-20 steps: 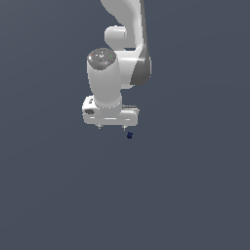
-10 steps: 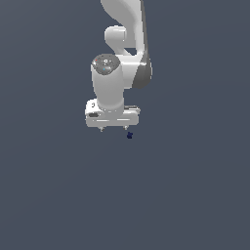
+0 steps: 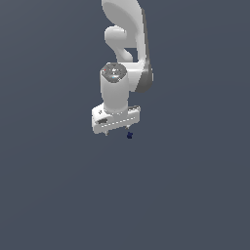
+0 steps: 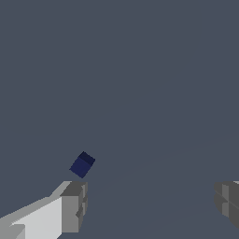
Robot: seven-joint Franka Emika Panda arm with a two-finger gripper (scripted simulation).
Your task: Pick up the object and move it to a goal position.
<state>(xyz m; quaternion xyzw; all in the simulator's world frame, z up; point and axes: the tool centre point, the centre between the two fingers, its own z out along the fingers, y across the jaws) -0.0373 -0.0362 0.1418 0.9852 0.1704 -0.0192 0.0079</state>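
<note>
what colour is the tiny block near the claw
Dark navy blue block; clearest in the wrist view.

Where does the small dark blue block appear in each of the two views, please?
Exterior view: the block sits just below the gripper, toward the exterior view's right.
Wrist view: the block lies just beyond one grey fingertip, outside the gap.
Shared landmark: the gripper's fingertips.

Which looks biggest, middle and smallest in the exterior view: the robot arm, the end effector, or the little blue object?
1. Robot arm: biggest by far.
2. End effector: a white bar with short fingers, much smaller than the arm.
3. Blue object: smallest, a tiny dark speck beside the end effector.
</note>
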